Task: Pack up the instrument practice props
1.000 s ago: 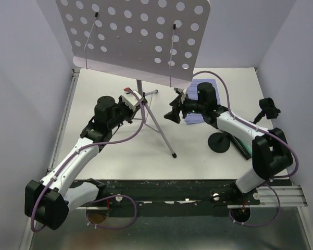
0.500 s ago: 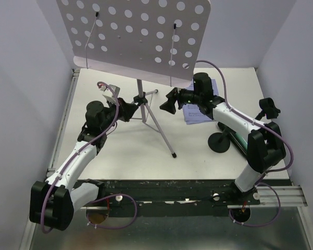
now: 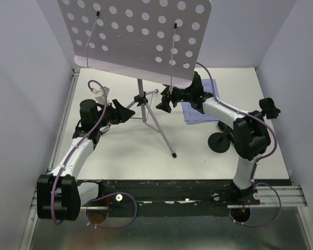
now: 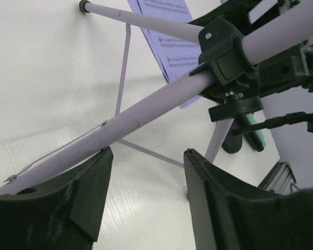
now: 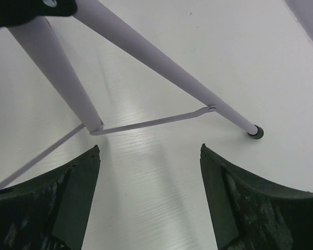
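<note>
Right, overhead view first. The silver tripod pole [image 3: 139,89] stands upright near centre-back of the white table [image 3: 120,151], three legs spread, front foot [image 3: 174,154] toward the arm bases. The lilac perforated plate [image 3: 140,36] sits atop the pole, tilted, overhanging the back of the table. A black collar [image 4: 226,57] grips the pole where the legs meet.

L gripper [image 3: 127,111] is just left of the pole, about collar height, pointing at it. L wrist view: jaws apart, fingers [image 4: 88,192] w/ bare table in the gap. A tripod leg [image 4: 146,112] runs slantwise just beyond the tips, which are clear of it.

R gripper [image 3: 161,105] is just right of the pole, facing the L gripper w/ the pole between them. R wrist view: jaws wide apart, fingers [image 5: 78,198] w/ only table between. One leg, the pole's lower end and thin braces [image 5: 151,122] lie ahead of the tips, apart from them. A black foot cap [image 5: 256,133] rests on the table.

The pale blue sheet-music pages [image 3: 195,113] lie flat on the table right of the pole, partly under the R arm [image 3: 224,109]. One clip holder [image 3: 218,142], black w/ round base, stands front-right, just beside the R arm. The second clip holder [image 3: 268,107] is near the right wall [image 3: 302,78]; clip head and stem show, base hid by the arm. The teal microphone [image 4: 256,141] shows only in the L wrist view, lying on the table beyond the pole. Overhead I can't make it out behind the R arm.
</note>
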